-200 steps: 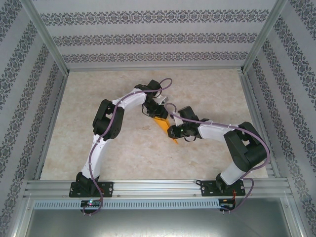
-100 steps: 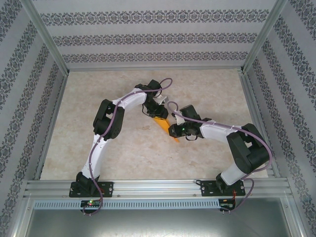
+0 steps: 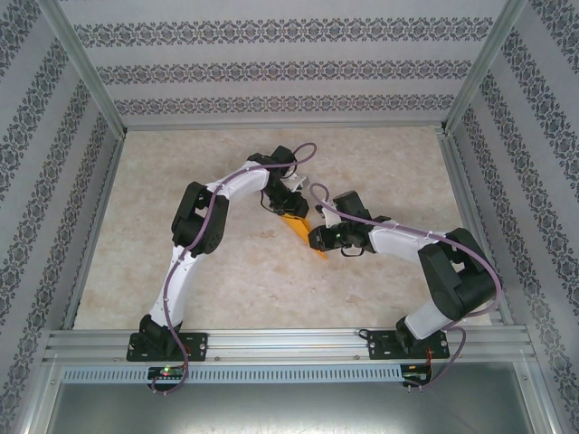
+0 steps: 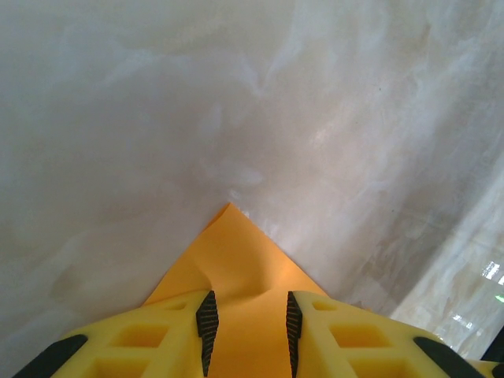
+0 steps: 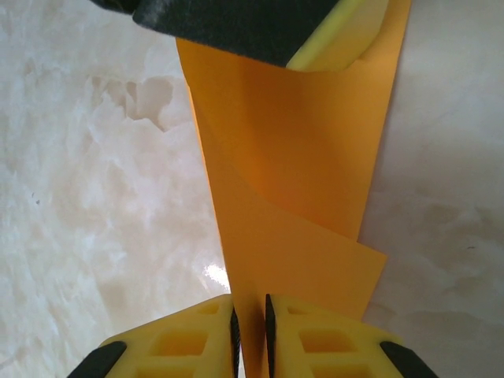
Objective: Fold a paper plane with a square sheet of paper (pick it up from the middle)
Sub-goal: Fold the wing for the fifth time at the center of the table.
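Note:
The square sheet of paper [image 3: 297, 226] is orange and folded into a narrow wedge, lying mid-table between both grippers. My left gripper [image 3: 282, 210] is at its far end. In the left wrist view the fingers of that gripper [image 4: 250, 331] stand apart and rest on the paper [image 4: 236, 252], which buckles slightly between them and ends in a point ahead. My right gripper [image 3: 312, 242] is at the near end. In the right wrist view this gripper's fingers stand slightly open around a raised fold of the paper [image 5: 291, 157]. One left finger [image 5: 339, 39] presses the far end.
The marble-patterned table [image 3: 208, 271] is walled by patterned panels on three sides. An aluminium rail [image 3: 289, 342] with both arm bases runs along the near edge. Bare tabletop lies left and right of the paper.
The right arm's wrist and forearm have shifted slightly upward. The paper and the left arm have stayed where they were.

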Controlling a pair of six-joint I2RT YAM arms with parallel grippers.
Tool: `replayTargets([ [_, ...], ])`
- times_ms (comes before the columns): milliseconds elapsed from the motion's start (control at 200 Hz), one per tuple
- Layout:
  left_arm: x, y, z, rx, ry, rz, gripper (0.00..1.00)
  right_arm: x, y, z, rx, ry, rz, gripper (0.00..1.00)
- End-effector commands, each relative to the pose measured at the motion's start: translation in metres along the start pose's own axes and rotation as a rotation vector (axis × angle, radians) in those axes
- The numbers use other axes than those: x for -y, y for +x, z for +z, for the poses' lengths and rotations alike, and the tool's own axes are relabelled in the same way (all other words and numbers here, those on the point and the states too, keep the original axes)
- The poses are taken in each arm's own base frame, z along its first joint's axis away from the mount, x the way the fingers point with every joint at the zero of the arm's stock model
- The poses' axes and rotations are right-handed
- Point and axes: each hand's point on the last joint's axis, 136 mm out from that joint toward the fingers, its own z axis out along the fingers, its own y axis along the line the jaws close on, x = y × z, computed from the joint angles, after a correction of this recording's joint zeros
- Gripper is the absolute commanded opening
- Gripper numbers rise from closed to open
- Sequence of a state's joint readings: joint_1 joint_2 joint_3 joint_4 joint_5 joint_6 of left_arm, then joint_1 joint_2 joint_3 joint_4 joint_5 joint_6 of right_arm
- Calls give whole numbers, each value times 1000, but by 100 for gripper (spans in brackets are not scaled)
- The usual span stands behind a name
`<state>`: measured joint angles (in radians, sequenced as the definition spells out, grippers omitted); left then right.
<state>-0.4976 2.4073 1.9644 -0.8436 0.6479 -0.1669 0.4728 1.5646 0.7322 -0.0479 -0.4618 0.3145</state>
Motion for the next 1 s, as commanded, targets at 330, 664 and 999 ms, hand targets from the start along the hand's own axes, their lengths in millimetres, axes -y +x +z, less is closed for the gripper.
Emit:
replayTargets([
  [330,-18,36,32,-147,-48,-44,35,-4,0,-2,18,-55,16,20],
  [664,-19,37,32,-150,-44,-45,35,-6,-3,-4,38,-83,30,21],
  [999,-18,38,32,-153,-43,-44,35,-6,-8,-5,56,-108,53,19],
])
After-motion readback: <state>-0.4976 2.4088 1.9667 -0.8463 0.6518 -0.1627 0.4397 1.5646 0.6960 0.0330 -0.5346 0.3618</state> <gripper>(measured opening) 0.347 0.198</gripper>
